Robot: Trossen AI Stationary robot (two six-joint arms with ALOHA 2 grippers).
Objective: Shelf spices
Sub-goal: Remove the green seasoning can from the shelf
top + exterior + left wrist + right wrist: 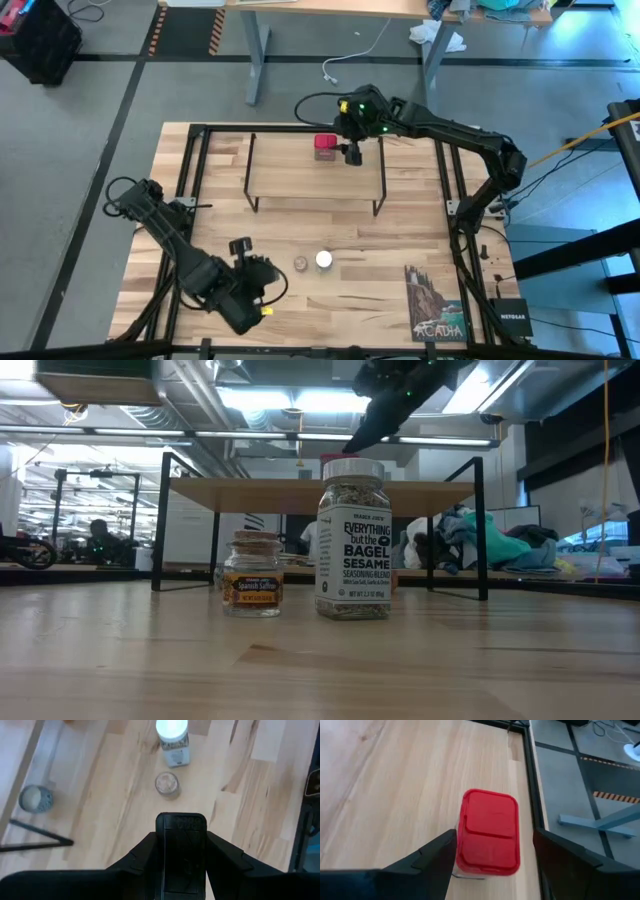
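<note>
The white-capped clear glass jar (353, 538) at centre frame is showing "Everything but the Bagel Sesame Seasoning Blend". The small cork-topped jar (253, 574) left of it is reading "Spanish Saffron", and the dark illustrated card (434, 303) at lower right is reading "ACADIA".

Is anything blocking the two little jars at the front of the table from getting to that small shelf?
Nothing visible does. Bare tabletop lies between the small jar, the white-capped jar and the shelf. Only the red tin sits at its far edge, under the right gripper.

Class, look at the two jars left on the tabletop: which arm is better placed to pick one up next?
The left. Its gripper sits beside the small saffron jar and white-capped jar, holding a dark tin. The right gripper is at the shelf by the red tin.
</note>
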